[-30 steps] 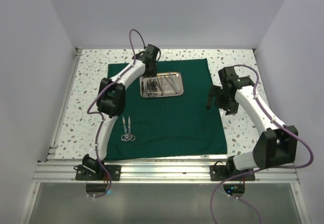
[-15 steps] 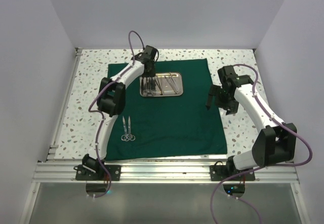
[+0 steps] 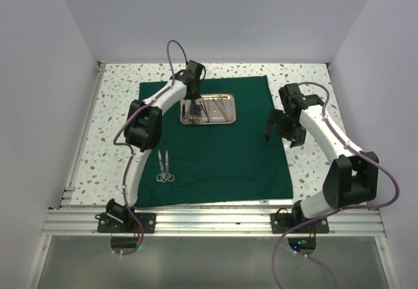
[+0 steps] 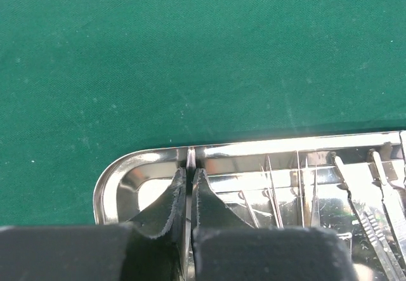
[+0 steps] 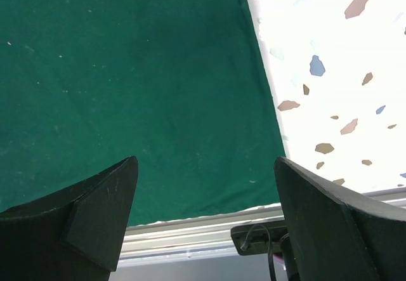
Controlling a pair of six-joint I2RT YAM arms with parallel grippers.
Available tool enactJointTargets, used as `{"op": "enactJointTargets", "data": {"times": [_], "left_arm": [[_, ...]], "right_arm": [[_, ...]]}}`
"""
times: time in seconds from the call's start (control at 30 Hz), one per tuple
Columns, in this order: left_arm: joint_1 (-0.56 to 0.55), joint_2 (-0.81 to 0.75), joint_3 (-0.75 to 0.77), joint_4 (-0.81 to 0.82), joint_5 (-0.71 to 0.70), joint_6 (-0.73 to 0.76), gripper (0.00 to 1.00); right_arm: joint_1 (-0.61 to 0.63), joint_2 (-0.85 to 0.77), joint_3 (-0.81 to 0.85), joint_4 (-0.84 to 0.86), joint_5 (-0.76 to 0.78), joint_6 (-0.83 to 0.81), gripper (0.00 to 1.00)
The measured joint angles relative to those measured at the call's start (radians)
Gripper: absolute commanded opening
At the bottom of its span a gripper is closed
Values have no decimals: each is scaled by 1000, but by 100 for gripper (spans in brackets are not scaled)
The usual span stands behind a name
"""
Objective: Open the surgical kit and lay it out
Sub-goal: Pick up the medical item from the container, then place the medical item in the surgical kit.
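Instruments (image 3: pixel 165 168), two, lie side by side on one green cloth (image 3: pixel 222 158). Left hand (image 4: pixel 188 174) clenched inside the single tray (image 4: pixel 254 148). Right hand (image 5: pixel 204 162) spread wide.

A white bench (image 3: pixel 104 106) speckled with small brown, grey and blue chips sits between plain pale walls (image 3: pixel 228 21), with a slim metal rail (image 3: pixel 83 136) along its left edge, broader aluminium rails (image 3: pixel 209 220) across its near edge, and a grey glossy panel (image 3: pixel 209 263) below those.
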Motion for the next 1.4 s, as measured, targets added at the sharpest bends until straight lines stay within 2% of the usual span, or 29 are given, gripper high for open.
{"op": "enactJointTargets", "data": {"times": [0.4, 0.6, 0.7, 0.87, 0.97, 1.17, 1.4], "left_arm": [[2, 48, 155, -134, 28, 0, 0], [3, -46, 103, -164, 25, -8, 0], [2, -183, -40, -151, 19, -13, 0], [-7, -503, -430, -95, -7, -37, 0], [-21, -627, -629, -65, -15, -60, 0], [-53, -710, -938, -42, -16, -103, 0], [-58, -781, -1059, -32, -16, -140, 0]], "right_arm": [[0, 35, 25, 21, -8, -11, 93], [0, 56, 30, 48, -16, -15, 93], [0, 66, 30, 64, -31, -18, 93], [0, 81, 33, 87, -47, -20, 93], [0, 87, 34, 101, -62, -22, 93], [0, 90, 33, 119, -78, -25, 92], [0, 90, 24, 131, -100, -25, 92]]}}
